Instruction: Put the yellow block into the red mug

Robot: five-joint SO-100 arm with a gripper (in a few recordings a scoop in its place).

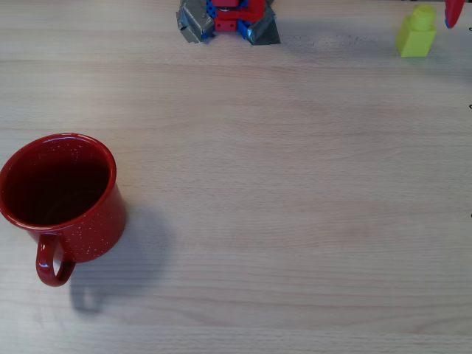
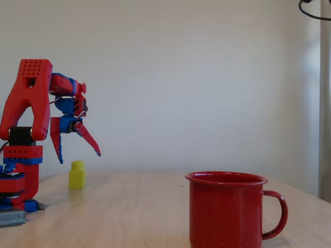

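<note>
The yellow block stands upright on the wooden table at the top right of the overhead view; in the fixed view the yellow block sits at the left, near the arm's base. My red and blue gripper hangs open in the air just above it, fingers pointing down and spread, nothing between them. A red fingertip shows at the overhead view's top right corner. The red mug stands upright at the left, handle toward the near edge; the red mug is front right in the fixed view, far from the gripper.
The arm's base is clamped at the far edge of the table. A wide stretch of bare wood lies between block and mug.
</note>
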